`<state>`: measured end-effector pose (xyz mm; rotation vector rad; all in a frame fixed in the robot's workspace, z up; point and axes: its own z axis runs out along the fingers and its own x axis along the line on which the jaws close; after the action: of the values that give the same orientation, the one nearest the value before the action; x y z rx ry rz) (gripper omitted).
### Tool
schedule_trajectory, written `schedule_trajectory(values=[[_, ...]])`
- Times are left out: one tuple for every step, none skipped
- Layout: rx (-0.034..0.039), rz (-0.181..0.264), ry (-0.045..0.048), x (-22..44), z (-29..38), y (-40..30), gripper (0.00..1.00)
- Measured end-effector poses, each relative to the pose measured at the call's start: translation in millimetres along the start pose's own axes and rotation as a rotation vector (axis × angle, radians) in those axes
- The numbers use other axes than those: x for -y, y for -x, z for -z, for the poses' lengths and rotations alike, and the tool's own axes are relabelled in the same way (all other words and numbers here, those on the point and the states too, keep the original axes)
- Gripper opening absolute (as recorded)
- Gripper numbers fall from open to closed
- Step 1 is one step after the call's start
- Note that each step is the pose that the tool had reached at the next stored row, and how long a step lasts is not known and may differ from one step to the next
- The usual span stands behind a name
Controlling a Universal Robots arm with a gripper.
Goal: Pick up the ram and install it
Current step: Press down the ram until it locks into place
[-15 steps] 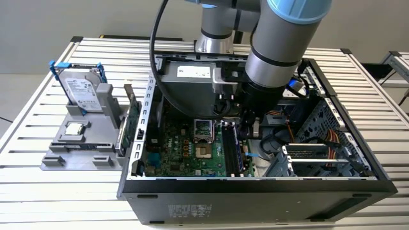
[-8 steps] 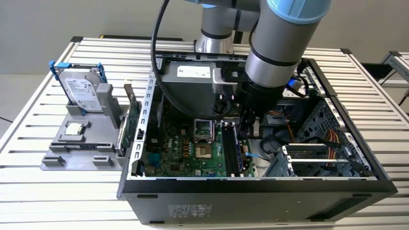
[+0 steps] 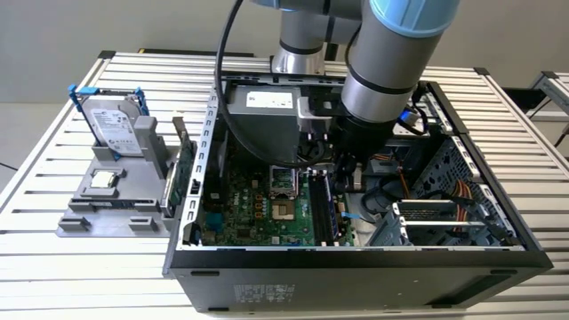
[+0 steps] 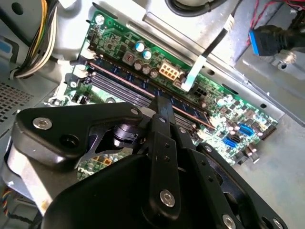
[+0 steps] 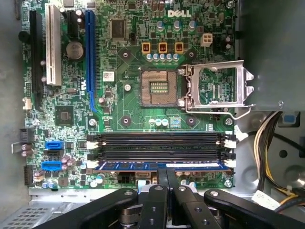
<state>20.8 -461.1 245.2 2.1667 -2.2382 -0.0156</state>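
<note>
Over the open black computer case [image 3: 356, 263] in the exterior view, the grey and light-blue robot arm [image 3: 391, 60] reaches down inside, its gripper [image 3: 342, 167] low over the green motherboard [image 3: 258, 207] near the memory slots; the fingers are masked by cabling, so their state can't be called from that angle. On the exterior view's left, a grey fixture tray [image 3: 106, 207] holds the silver hard drive in a blue frame [image 3: 114, 127], with a green circuit card [image 3: 182, 177] standing on edge beside the case wall. Second wrist view: black gripper fingers [image 4: 164, 114] come together over the ram [image 4: 190, 110], a long thin blue circuit-board stick, which sits along the slot nearest the board edge. First wrist view: the ram [image 5: 128, 166] lies in the outermost of the black memory slots [image 5: 159, 145], its blue edge running between the white end latches [image 5: 229, 163], and the gripper [image 5: 167, 174] is clamped on its mid-span, fingers drawn tight on the thin edge. Looks level end to end; chips and label not visible from above. Risk, as I judge it: if the stick is slightly off the slot key or tilted, pressing would bind it or stress the board; pushing only at mid-span could leave one latch unclicked. The empty silver processor socket [image 5: 159, 88] is well apart, no concern.
</note>
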Motion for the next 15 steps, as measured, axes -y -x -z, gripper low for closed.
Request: schedule_trajectory(values=[[0.0, 0.0, 0.0, 0.2, -0.9, 1.2, 0.0], [-0.0001, 0.0, 0.0, 0.3, -1.9, 2.5, 0.0], [0.0, 0.0, 0.0, 0.5, -3.0, 4.0, 0.0], [0.0002, 0.0, -0.0001, 0.6, -4.3, 5.3, 0.0], [0.0001, 0.0, 0.0005, 0.8, -5.0, 6.1, 0.0], [0.0, 0.0, 0.0017, 0.9, -5.2, 6.5, 0.0], [0.0, 0.0, 0.0019, 0.9, -5.2, 6.5, 0.0], [0.0, 0.0, 0.0019, 0.9, -5.2, 6.5, 0.0], [0.0, 0.0, 0.002, 0.9, -5.2, 6.5, 0.0], [0.0, 0.0, 0.002, 0.9, -5.2, 6.5, 0.0], [-0.0002, 0.0, 0.002, 0.9, -5.3, 6.7, 0.0], [0.0, 0.0, 0.002, 1.0, -6.1, 6.9, 0.0], [-0.0001, 0.0, 0.0022, 1.0, -7.4, 6.8, 0.0], [-0.0001, 0.0, 0.0024, 1.0, -9.2, 6.8, 0.0], [-0.0002, 0.0, 0.0024, 1.1, -11.1, 6.9, 0.0]])
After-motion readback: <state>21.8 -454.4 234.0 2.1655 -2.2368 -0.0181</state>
